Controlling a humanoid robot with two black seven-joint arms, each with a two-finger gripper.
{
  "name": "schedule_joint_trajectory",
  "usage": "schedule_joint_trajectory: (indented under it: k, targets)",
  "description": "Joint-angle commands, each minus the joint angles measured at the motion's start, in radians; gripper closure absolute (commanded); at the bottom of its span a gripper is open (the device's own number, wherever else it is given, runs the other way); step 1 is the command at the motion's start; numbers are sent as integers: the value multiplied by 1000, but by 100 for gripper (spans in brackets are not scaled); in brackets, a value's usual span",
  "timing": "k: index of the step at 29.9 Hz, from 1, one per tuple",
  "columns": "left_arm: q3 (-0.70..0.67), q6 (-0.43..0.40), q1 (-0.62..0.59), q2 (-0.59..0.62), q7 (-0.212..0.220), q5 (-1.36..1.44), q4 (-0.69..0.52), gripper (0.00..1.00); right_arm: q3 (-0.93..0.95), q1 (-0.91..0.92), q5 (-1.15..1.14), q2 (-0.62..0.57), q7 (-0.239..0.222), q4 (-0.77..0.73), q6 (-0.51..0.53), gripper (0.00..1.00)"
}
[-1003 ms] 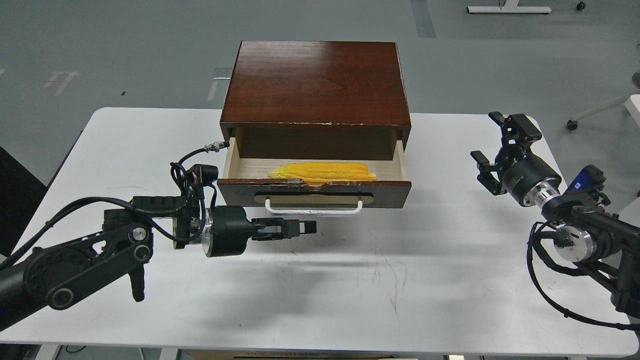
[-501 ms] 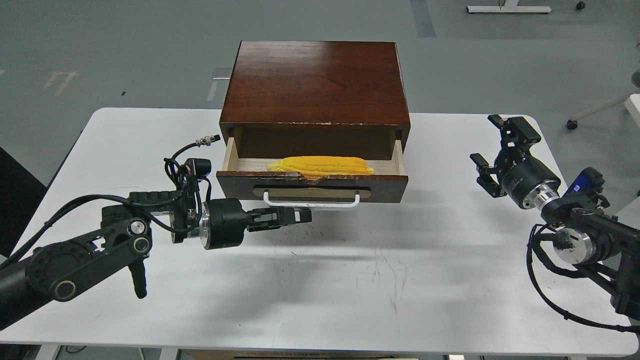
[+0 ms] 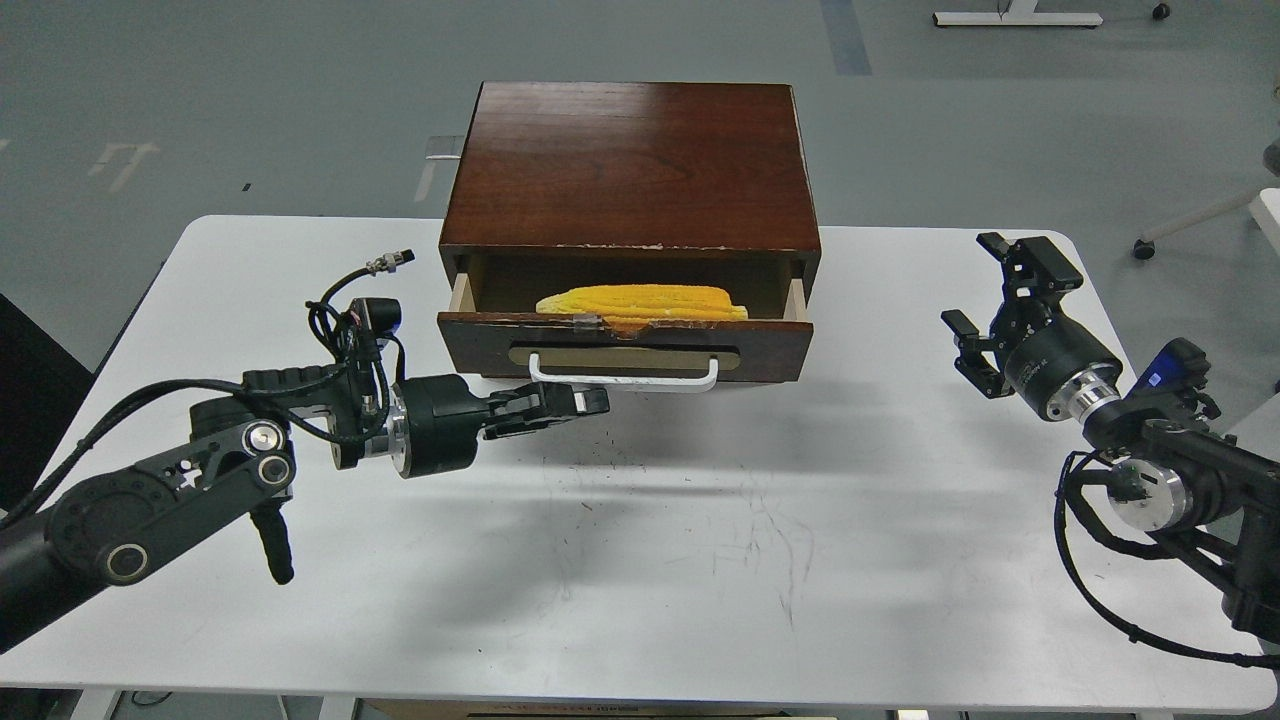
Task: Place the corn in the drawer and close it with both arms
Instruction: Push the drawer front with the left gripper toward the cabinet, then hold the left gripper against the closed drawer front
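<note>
The yellow corn (image 3: 640, 301) lies lengthwise inside the drawer (image 3: 625, 345), which stands partly open from the dark brown cabinet (image 3: 632, 165). The drawer front has a white bar handle (image 3: 622, 377) on a tan oval plate. My left gripper (image 3: 590, 401) is shut, its fingers pointing right, just below the left part of the handle and close to the drawer front. My right gripper (image 3: 985, 290) is open and empty, held above the table well to the right of the cabinet.
The white table (image 3: 640, 560) carries the cabinet at its back middle. A cable with a metal plug (image 3: 385, 265) loops up from my left wrist near the drawer's left corner. Grey floor lies beyond the table.
The drawer has slid inward, showing less of its pale interior and the corn. My left gripper has moved back toward the cabinet with the drawer front. The right arm has barely moved.
</note>
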Motion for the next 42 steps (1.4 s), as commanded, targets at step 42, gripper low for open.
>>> schedule_joint_trajectory:
  k: [42]
  targets:
    - [-31,131,-15,-58,50,-228,156,100,2,-15,1,-3,0,0,-1,0]
